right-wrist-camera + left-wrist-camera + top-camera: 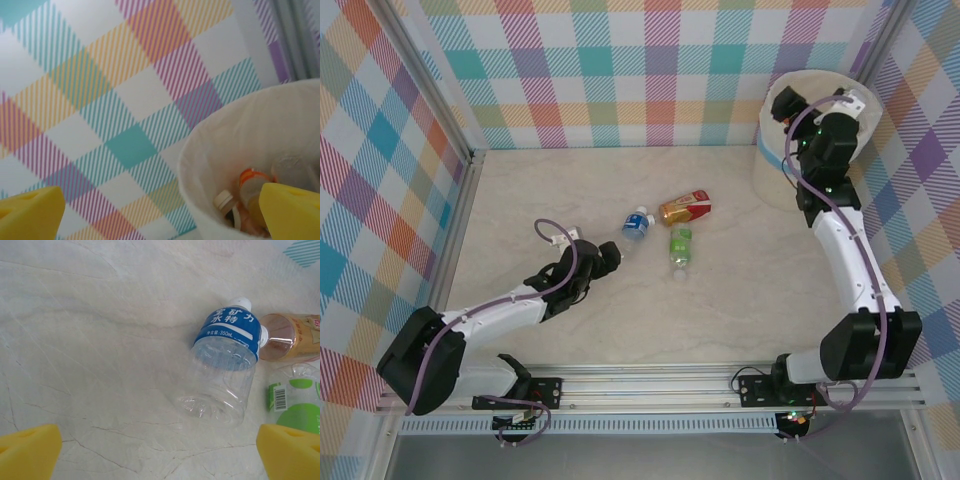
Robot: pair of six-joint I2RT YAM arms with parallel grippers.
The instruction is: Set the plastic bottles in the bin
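Three plastic bottles loose near the middle of the table [520, 190]: blue-labelled bottle [636, 225], brown-tinted bottle [684, 208], green-labelled bottle [680, 246] (all on their sides, close together). Several more down inside the bin [768, 152], at the far right corner. Left gripper [610, 258] low, just short of the blue-labelled bottle, pads [27, 452] wide apart, nothing held. Right gripper [785, 103] above the bin's rim, pads [30, 212] likewise spread, empty.
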